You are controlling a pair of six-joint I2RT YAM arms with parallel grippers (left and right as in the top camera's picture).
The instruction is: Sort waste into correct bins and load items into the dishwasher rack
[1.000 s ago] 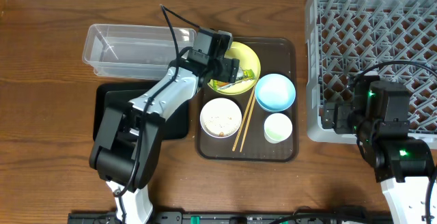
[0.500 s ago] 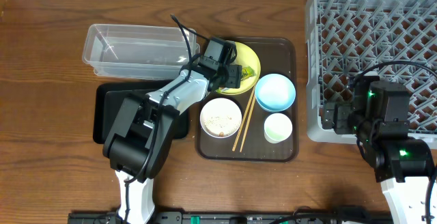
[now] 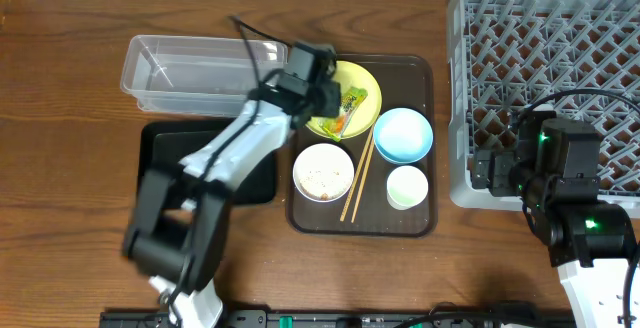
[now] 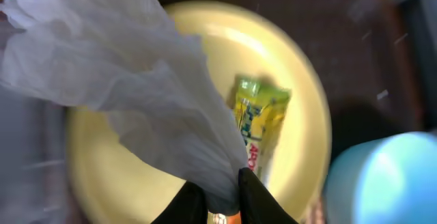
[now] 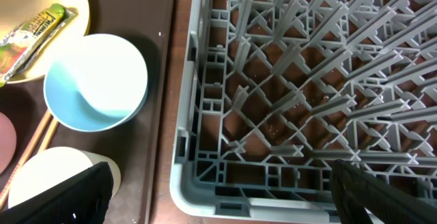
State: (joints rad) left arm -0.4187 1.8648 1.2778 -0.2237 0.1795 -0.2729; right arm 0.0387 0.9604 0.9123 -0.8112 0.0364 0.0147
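Observation:
In the left wrist view my left gripper point(image 4: 222, 200) is shut on a crumpled white paper napkin point(image 4: 123, 60), which hangs over the yellow plate point(image 4: 300, 87). The green-and-yellow wrapper point(image 4: 261, 118) lies on that plate point(image 3: 366, 86), right of my left gripper point(image 3: 325, 93). On the brown tray sit the white bowl with rice scraps point(image 3: 323, 171), light blue bowl point(image 3: 403, 134), white cup point(image 3: 407, 187) and chopsticks point(image 3: 357, 178). My right gripper point(image 5: 222, 193) is open over the near left corner of the grey rack point(image 5: 273, 115), holding nothing.
The clear tub point(image 3: 190, 68) and black tray point(image 3: 160, 158) lie left of the brown serving tray point(image 3: 420, 223). The rack point(image 3: 540, 68) fills the right side. In the right wrist view the blue bowl point(image 5: 95, 80) and cup point(image 5: 48, 176) sit just left of the rack.
My left gripper has shut on the white napkin at the plate and risen a little. The right arm has not moved.

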